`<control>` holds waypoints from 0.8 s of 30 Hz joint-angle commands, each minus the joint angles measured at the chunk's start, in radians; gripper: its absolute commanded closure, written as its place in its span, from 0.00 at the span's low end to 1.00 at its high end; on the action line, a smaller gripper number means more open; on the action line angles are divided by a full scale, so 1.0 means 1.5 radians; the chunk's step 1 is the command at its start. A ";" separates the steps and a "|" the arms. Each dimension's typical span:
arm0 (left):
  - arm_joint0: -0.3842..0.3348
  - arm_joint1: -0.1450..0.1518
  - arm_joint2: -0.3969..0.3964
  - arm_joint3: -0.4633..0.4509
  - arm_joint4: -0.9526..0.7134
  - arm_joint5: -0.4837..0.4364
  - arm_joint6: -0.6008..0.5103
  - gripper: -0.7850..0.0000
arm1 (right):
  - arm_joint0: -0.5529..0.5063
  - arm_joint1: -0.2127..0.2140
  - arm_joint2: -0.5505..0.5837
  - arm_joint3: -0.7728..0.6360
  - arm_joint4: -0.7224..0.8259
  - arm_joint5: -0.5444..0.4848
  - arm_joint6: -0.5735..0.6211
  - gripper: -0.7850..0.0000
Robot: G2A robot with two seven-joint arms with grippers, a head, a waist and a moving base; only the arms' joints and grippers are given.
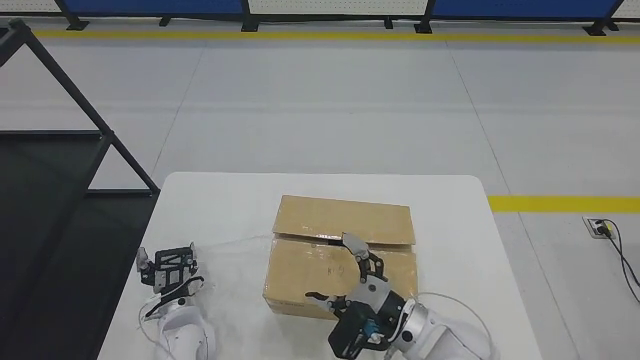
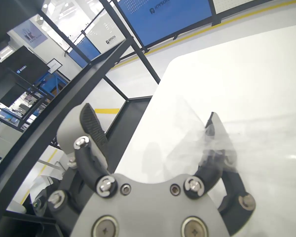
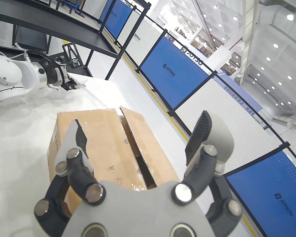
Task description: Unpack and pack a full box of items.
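The right hand [image 3: 140,122] gaped wide above the cardboard box [image 1: 300,270]; the left hand [image 1: 168,255], also wide, stood apart from the box.

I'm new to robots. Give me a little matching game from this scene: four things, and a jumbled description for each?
1 box
2 left gripper
3 right gripper
4 table

a open, over the box
b white
c brown, flaps slightly parted
d open, clear film clinging to it

Pairs: 1-c, 2-d, 3-a, 4-b
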 commanded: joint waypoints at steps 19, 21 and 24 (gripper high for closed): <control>0.103 -0.007 0.010 -0.226 0.045 0.059 -0.002 0.00 | 0.042 -0.019 -0.072 0.015 -0.038 0.063 0.054 0.00; 0.107 -0.007 0.010 -0.237 0.053 0.059 -0.004 0.00 | 0.042 -0.019 -0.072 0.015 -0.038 0.063 0.054 0.00; 0.111 -0.008 0.012 -0.252 0.062 0.055 -0.008 0.00 | 0.042 -0.019 -0.072 0.015 -0.038 0.063 0.054 0.00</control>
